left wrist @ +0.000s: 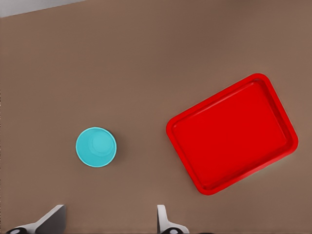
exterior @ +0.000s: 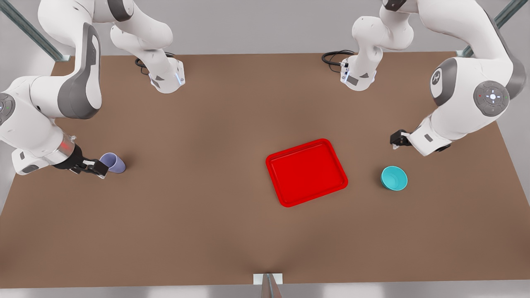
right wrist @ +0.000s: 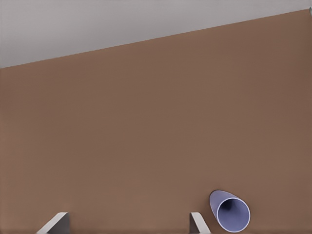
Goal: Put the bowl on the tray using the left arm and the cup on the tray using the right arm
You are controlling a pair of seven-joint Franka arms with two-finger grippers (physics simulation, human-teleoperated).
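- The red tray (exterior: 306, 172) lies flat on the brown table (exterior: 207, 231), a little toward the front view's right of centre, turned at a slight angle to the table's edges. Nothing rests on it.
- The teal bowl (exterior: 394, 178) stands upright on the table, near the tray on the front view's right and apart from it, with bare table between them.
- In the left wrist view the bowl (left wrist: 96, 146) and the tray (left wrist: 232, 133) both lie below the camera, well apart from each other.
- The left gripper (exterior: 398, 139) hangs above the table on the front view's right, near the bowl but not touching it. In the left wrist view its two fingers (left wrist: 48, 222) stand spread wide apart with nothing between them.
- The lavender cup (exterior: 112, 162) is on the table at the front view's far left, well apart from the tray. It stands upright, with its open mouth facing up.
- The right gripper (exterior: 92, 167) is well above the table, higher than the cup and not touching it.
- In the right wrist view the cup (right wrist: 229, 210) sits outside the gripper, just beside one finger (right wrist: 199, 223). The fingers are spread apart and hold nothing.
- Black cables (exterior: 335, 57) coil by the arm bases at the table's far edge.
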